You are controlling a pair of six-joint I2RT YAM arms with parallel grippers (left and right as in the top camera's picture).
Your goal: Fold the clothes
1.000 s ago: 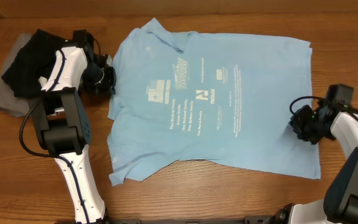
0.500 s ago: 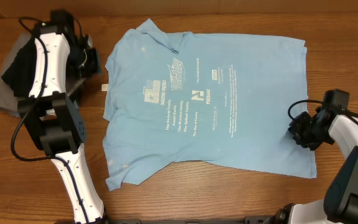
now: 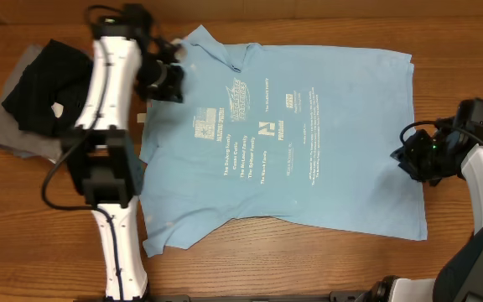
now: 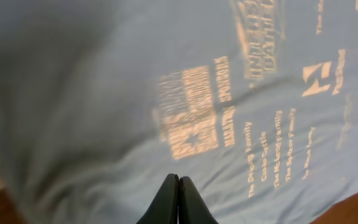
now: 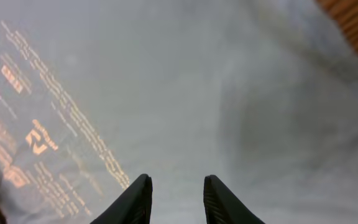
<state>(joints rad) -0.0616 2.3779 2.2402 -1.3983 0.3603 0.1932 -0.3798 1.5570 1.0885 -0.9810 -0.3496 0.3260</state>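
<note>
Your left pincer (image 4: 179,183) is closed, its two tips pressed together with nothing caught between them. It hangs over the upper left part of the light blue T-shirt (image 3: 325,184), just beside the block of white lettering (image 4: 194,121); it does not touch the cloth. Your right pincer (image 5: 176,196) has its tips apart, with only fabric showing through the gap. In the overhead view it sits at the shirt's right edge, middle right of the frame. The T-shirt lies spread across the middle of the desk (image 3: 309,268), print up. A black garment (image 3: 40,84) rests on a grey garment (image 3: 7,134) at the upper left.
</note>
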